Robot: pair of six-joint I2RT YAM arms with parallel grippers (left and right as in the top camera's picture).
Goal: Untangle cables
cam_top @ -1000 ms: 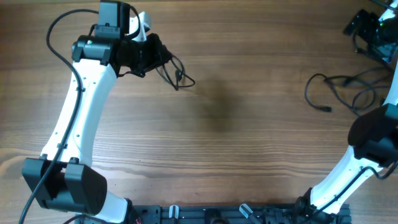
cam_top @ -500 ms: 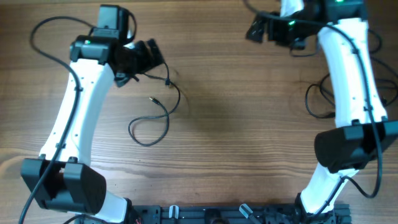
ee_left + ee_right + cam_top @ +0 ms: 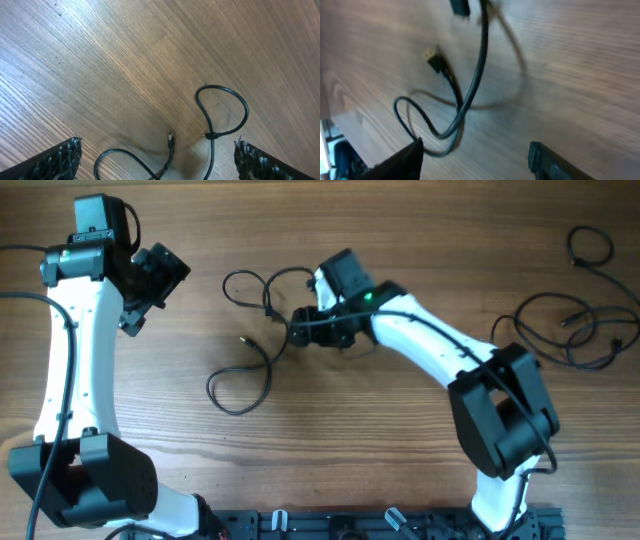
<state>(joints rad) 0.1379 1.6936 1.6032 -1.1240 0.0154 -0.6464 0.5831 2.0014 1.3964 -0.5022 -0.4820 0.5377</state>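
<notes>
**Position.** A group of cords (image 3: 221, 87) was found lying in loose loops on the wooden surface (image 3: 400, 440). A loose plug (image 3: 243, 338) was noted at one free end. A crossing of strands was seen just beside that plug. One loop lay near the plug on the robot's side and another on the far side. More cords (image 3: 566, 322) were recorded well apart from the plug.

**Jaws.** The right jaws were held near the plug, over the crossing, and were partly open and closing. A strand was seen in the gap between them, but nothing was pinched. The right wrist view was blurred. The left jaws were held well apart from the plug, spread wide and empty.

**Handling.** The cords were judged light, limp and thin, and likely to slide on the surface. Neighbouring strands would probably be dragged along when one is pulled. A hold on the sheath just behind the plug was judged best, so that the free end can be drawn back through the crossing.
</notes>
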